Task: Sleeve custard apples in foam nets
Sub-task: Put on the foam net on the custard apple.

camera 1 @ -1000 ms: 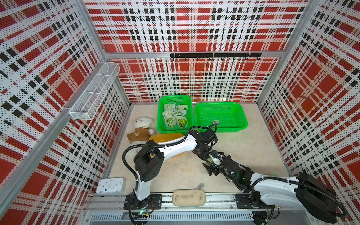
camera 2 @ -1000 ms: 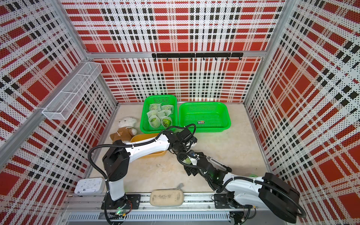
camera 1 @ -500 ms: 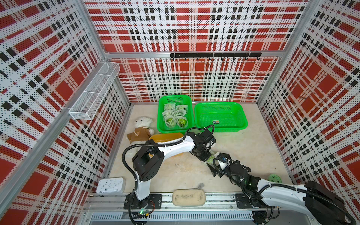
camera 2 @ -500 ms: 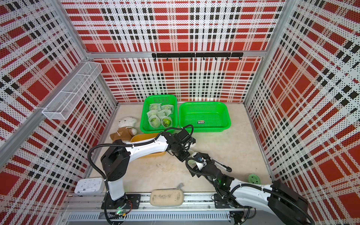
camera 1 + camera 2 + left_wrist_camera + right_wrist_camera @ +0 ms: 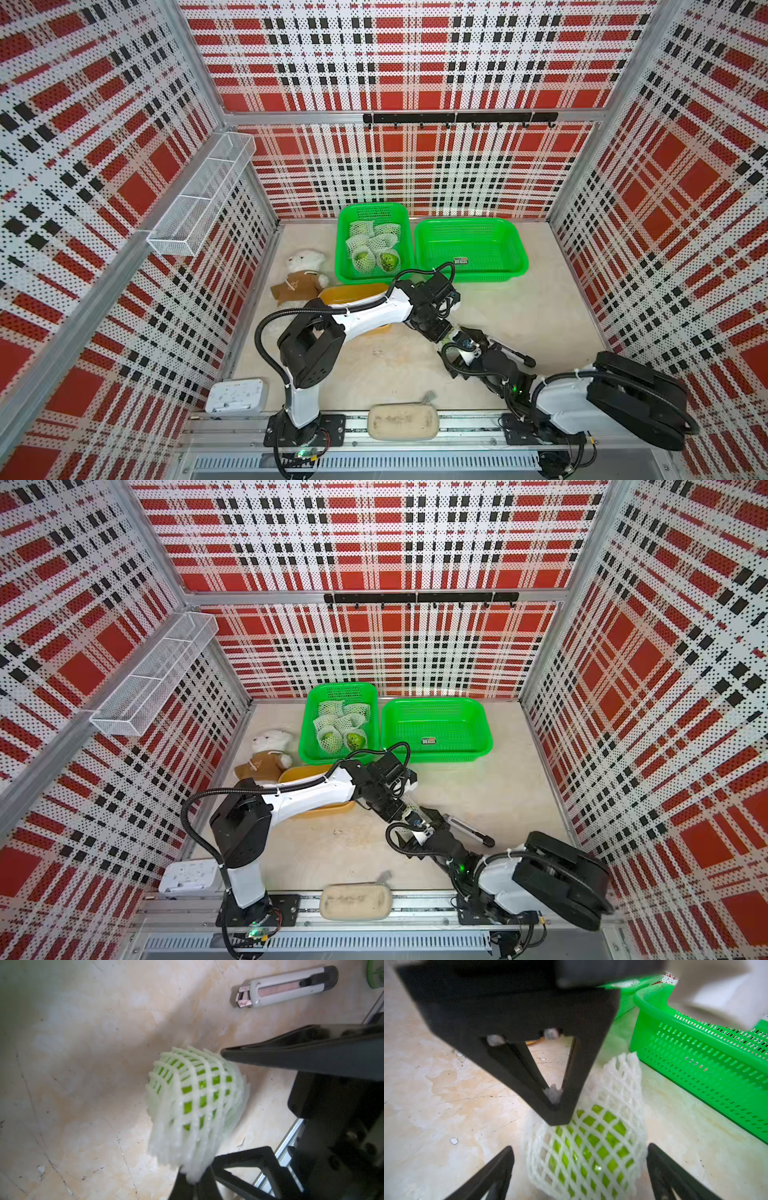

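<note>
Against the frame of half a second before, the right arm is seen drawn in with its elbow raised. The pale green round container (image 5: pixel 376 974), then exposed near the 4 o'clock edge, is now covered by that arm in both top views. The left gripper (image 5: pixel 557 1118) is found where it was, just 4 o'clock of the centre of the table (image 5: pixel 540 316), its jaws pressed together on the rim of a foam net (image 5: pixel 618 1088). A custard apple (image 5: pixel 188 1106) is seen through the mesh inside that net. The right gripper (image 5: pixel 579 1147) is held with jaws wide apart, one on each side of the net; whether contact is made cannot be told.

Bare tabletop is left toward 3 o'clock and toward 7 o'clock. A utility knife (image 5: pixel 286 987) lies just beside the right gripper at its 3 o'clock. The wide green basket (image 5: pixel 498 276) stands near at 12 o'clock, and netted fruits (image 5: pixel 376 249) are kept in the narrow green basket (image 5: pixel 343 249) beside it.

A sticker (image 5: pixel 460 261) is seen in the wide basket; its print cannot be read.
</note>
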{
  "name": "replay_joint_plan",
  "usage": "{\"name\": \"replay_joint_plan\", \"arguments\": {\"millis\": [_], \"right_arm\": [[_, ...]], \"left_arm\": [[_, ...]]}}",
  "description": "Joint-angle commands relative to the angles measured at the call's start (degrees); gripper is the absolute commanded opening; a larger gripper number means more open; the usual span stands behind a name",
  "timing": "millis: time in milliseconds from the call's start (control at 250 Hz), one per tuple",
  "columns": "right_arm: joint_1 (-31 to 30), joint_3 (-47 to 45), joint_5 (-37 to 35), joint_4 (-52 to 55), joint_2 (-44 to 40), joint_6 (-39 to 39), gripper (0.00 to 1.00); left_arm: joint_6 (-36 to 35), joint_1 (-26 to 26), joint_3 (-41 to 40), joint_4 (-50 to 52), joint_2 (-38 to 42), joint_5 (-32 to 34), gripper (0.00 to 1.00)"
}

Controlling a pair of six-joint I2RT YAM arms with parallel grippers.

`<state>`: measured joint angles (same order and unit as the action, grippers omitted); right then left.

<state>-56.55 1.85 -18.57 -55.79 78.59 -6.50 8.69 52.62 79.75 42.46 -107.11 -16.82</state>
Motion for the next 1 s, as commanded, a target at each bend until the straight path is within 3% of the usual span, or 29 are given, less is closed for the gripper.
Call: {"name": "replay_joint_plan", "arguments": {"millis": [0, 172, 348, 492, 644, 760, 768, 772, 792, 804, 997], "right_arm": [[-0.1, 1.3, -0.3, -13.5, 6.6, -1.5, 1.00], [0.0, 1.4, -1.6, -25.5, 18.4, -1.5, 0.90], [0.0, 1.2, -2.1, -24.7, 17.8, -1.2, 0.68], [0.1, 1.7, -0.6, -17.9, 15.1, 0.1, 0.55], [0.1, 1.7, -0.1, -11.8, 10.9, 1.6, 0.52], [0.1, 2.5, 0.7, -3.8, 5.4, 2.7, 0.51], [0.1, 2.6, 0.8, -3.2, 4.9, 2.7, 0.51], [0.1, 2.6, 0.8, -2.8, 4.6, 2.8, 0.51], [0.1, 3.0, 0.9, -0.5, 3.2, 3.1, 0.51], [0.1, 3.1, 0.9, 0.9, 2.4, 3.3, 0.51], [0.2, 6.0, 1.5, 22.9, -13.1, 5.8, 0.50]], "left_arm": [[-0.2, 0.7, 1.6, 0.4, -0.2, -0.9, 0.00], [-0.3, 0.7, 1.4, 0.6, -0.6, -1.0, 0.00], [-0.1, 0.5, 1.5, 0.9, -0.8, -0.7, 0.02], [-0.2, 0.3, 2.0, 0.6, -0.6, -0.9, 0.12], [-0.2, -0.1, 1.7, -0.5, 0.9, -2.5, 0.30], [0.8, -2.0, -0.7, -4.1, 3.9, -6.1, 0.50], [0.9, -2.2, -0.8, -4.4, 4.1, -6.4, 0.62], [0.9, -2.3, -1.0, -4.6, 4.3, -6.5, 0.62], [1.0, -2.7, -1.5, -5.3, 5.1, -7.2, 0.92], [1.1, -3.0, -1.8, -5.8, 5.6, -7.6, 0.99], [3.7, -9.9, -9.0, -14.9, 15.8, -15.6, 0.99]]}}
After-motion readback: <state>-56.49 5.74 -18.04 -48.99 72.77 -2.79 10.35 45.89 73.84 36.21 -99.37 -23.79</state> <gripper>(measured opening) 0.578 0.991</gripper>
